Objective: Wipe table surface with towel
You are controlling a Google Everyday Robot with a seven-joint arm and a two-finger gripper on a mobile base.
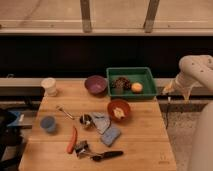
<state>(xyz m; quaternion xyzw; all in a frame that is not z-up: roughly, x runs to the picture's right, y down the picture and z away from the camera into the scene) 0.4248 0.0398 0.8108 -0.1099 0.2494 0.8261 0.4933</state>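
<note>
The gripper hangs beyond the table surface's right edge, fingers spread and empty, its arm cut off at the frame. The towel lies well to its left, its outline blurring into a blue sponge.

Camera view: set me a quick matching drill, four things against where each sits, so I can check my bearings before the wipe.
Things:
1 towel
2 purple bowl
3 white cup
4 pincer

Places:
A open, off the table's right side, right of the tray
B just left of the tray
C table's far left corner
D mid-table, left of the orange bowl, against the blue sponge

Pairs: 1-D; 2-B; 3-C; 4-A
</note>
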